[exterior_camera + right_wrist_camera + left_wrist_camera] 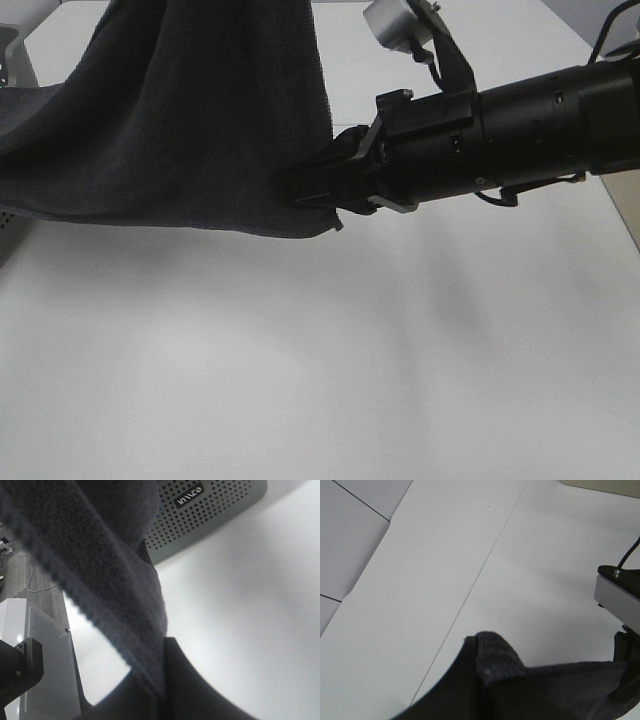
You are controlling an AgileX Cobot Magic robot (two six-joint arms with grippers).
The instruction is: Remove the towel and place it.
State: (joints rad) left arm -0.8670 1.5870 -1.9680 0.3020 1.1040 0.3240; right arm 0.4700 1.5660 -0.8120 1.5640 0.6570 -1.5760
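Surface: white table (320, 380).
Cloth: towel (170, 120) hangs spread above the far left (lifted clear for carrying).
Right: right gripper (300, 188) clenched on its right edge.
Left: left gripper (479, 666) pinches a fold, sharing the weight.

The only lettering is on a small black tag (190, 496) with white capitals, on the grey perforated basket (225, 510) at the scene's left, just beside the towel (100, 570). Seen at a slant, its word cannot be read with certainty.
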